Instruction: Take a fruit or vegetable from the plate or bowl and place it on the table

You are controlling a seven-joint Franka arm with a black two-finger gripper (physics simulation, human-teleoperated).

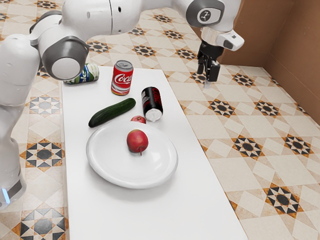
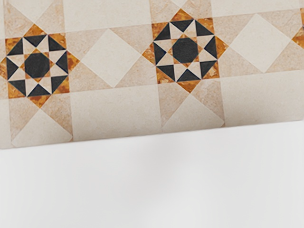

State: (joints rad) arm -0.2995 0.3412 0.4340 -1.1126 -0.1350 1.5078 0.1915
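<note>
- Fingers (image 1: pixel 208 71): apart, nothing between them, raised well away from the plate (image 1: pixel 101 169).
- Task item: red fruit (image 1: pixel 136 140) rests on the plate, ungrasped.
- Also noted: second red fruit (image 1: pixel 138 119) just beyond the plate's rim, partly hidden; cucumber (image 1: pixel 112 112) lies on the table (image 1: pixel 195 200). Whether either counts as a completed placement cannot be told.
- Outstanding, for the plated fruit: approach, grasp, lift, and release on the table; judged at the starting stage.

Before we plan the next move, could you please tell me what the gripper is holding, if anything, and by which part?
Nothing is held; the gripper is empty.
</note>
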